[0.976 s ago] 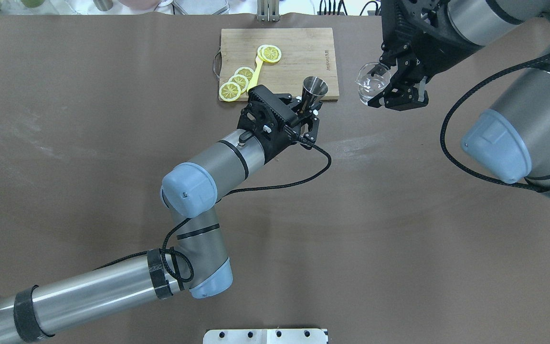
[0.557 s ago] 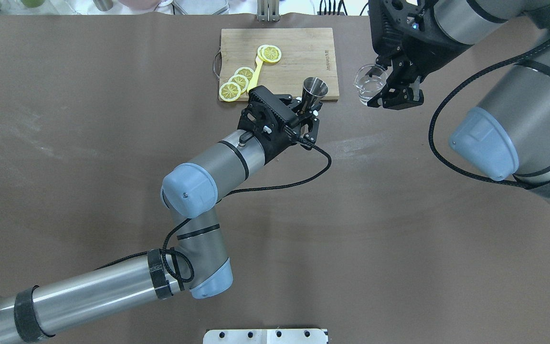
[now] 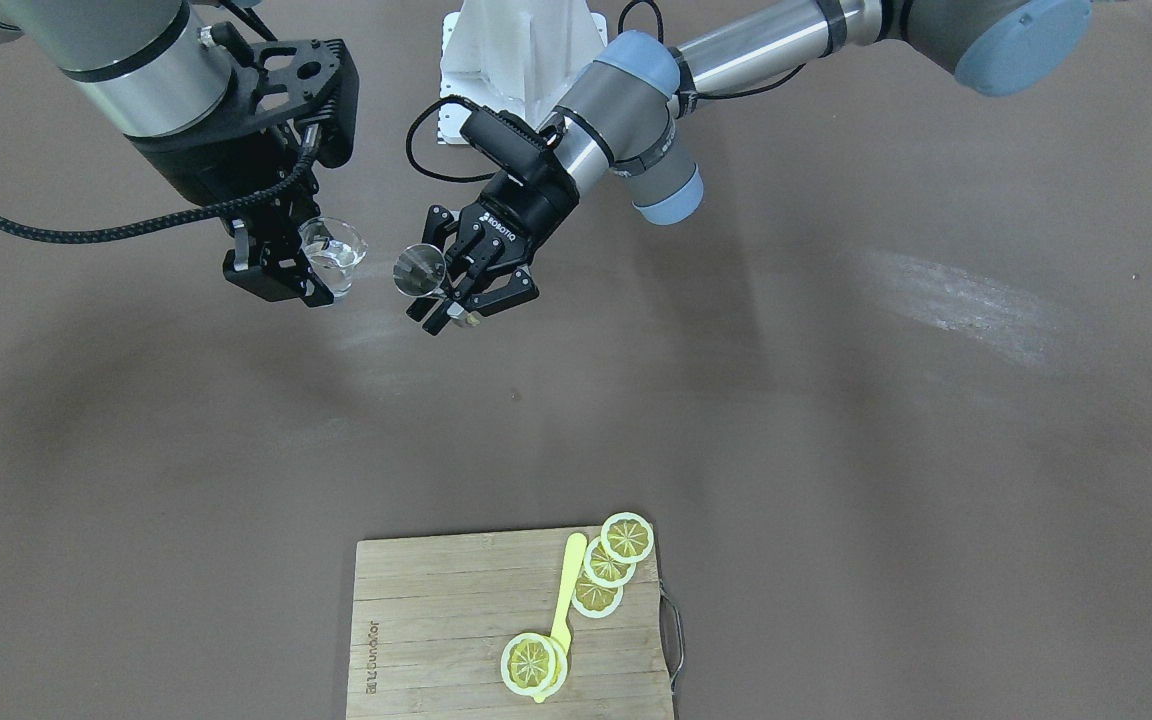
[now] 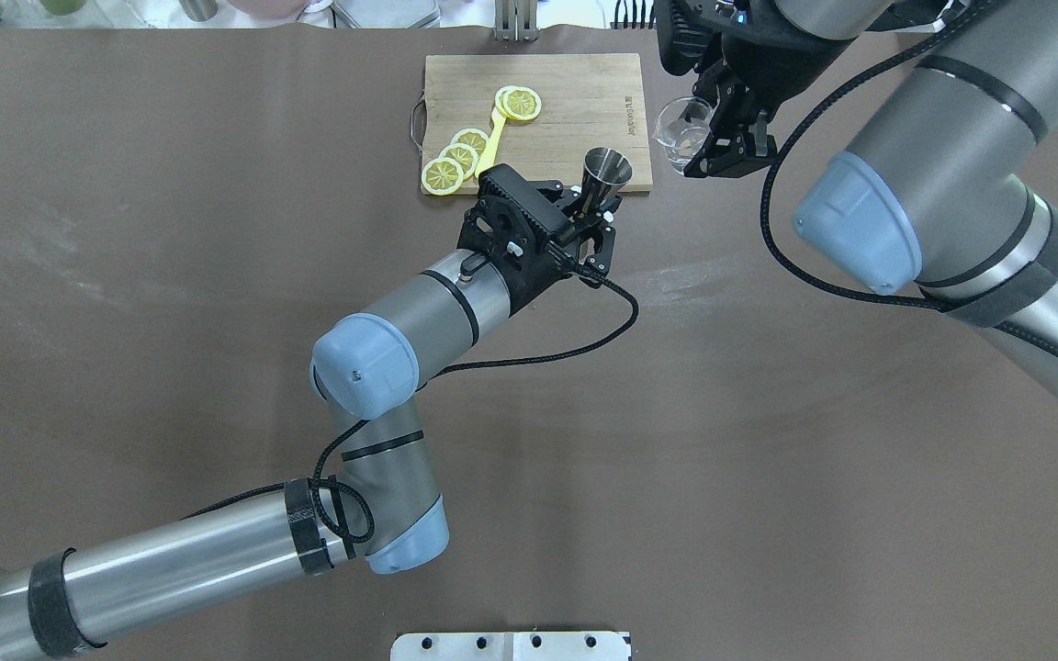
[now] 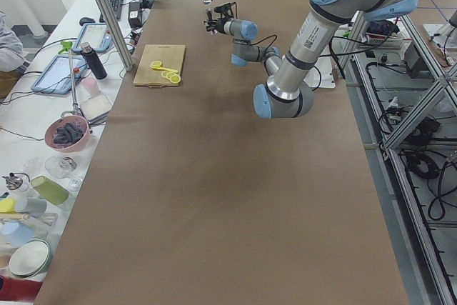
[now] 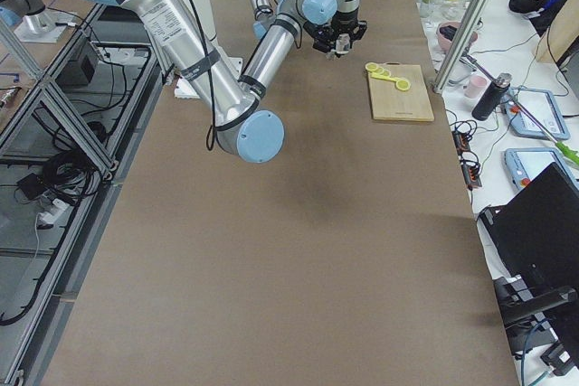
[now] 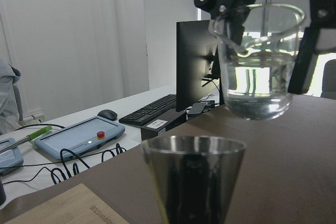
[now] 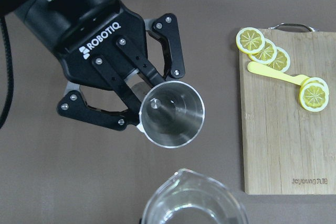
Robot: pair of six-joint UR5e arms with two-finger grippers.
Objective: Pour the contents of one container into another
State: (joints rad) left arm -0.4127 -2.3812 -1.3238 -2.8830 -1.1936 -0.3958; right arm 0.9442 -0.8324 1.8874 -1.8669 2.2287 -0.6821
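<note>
My left gripper [image 4: 595, 213] is shut on the waist of the grey steel jigger [image 4: 606, 170], holding it upright above the table near the cutting board's corner. From above, the jigger's [image 8: 171, 114] cup looks dry. My right gripper [image 4: 705, 138] is shut on the clear glass cup [image 4: 683, 135], which hangs just right of the jigger. In the left wrist view the glass [image 7: 260, 61] is upright, part full of clear liquid, higher than the jigger's rim [image 7: 193, 145]. From the front, glass [image 3: 331, 258] and jigger [image 3: 418, 270] stand a small gap apart.
A wooden cutting board [image 4: 575, 92] lies at the far middle of the table with lemon slices [image 4: 520, 103] and a yellow pick on it. The robot's white base plate [image 4: 511, 645] sits at the near edge. Brown table cover lies all around.
My right arm has carried the glass leftward and farther back, closing on the jigger. The left arm and jigger have stayed still.
</note>
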